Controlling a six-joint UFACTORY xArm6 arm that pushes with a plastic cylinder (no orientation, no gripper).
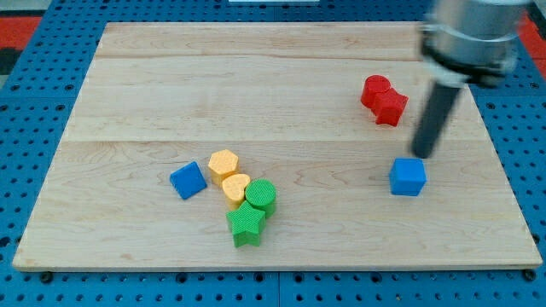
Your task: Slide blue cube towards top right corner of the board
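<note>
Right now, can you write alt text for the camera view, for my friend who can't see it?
My tip sits just above the blue cube on the right of a wooden board, with two touching red blocks farther up. Left of centre lie another blue block and a cluster of two yellow blocks, a green cylinder and a green star.

The arm ends in a straight, dark grey rod, round in section and plain along its length, down to its tip [424, 154]. Above the rod sits a wider, blurred cylinder, silver-grey with a black band at its base.
</note>
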